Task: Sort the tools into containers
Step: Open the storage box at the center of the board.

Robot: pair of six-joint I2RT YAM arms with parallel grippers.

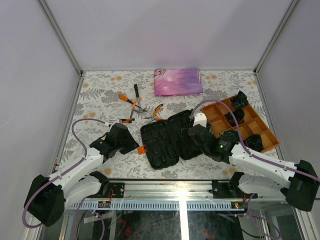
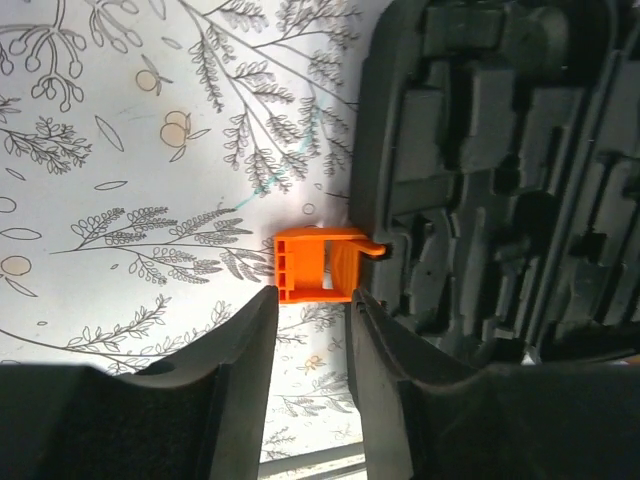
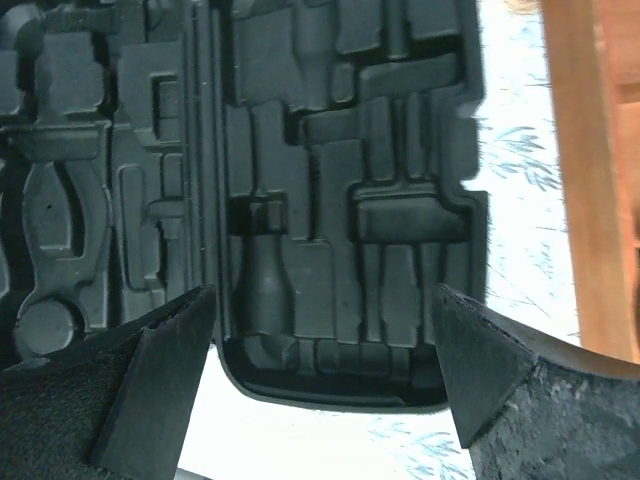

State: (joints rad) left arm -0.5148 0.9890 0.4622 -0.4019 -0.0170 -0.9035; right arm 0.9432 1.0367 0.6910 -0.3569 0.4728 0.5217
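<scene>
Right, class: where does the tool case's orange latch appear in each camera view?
Top external: orange latch lower centre, at the left edge of the tool case.
Left wrist: centre, at the left gripper's fingertips.
Right wrist: not in it.
Shared landmark: the tool case's moulded slots.

Top camera: fixed high at the near side, looking down and forward over the whole table point(image 1: 100, 95). Left wrist camera: very close, aimed down at the orange latch point(image 2: 312, 264) on the edge of the open tool case point(image 2: 500, 180). Right wrist camera: equally close over the case's other half; all three views share that case.
</scene>
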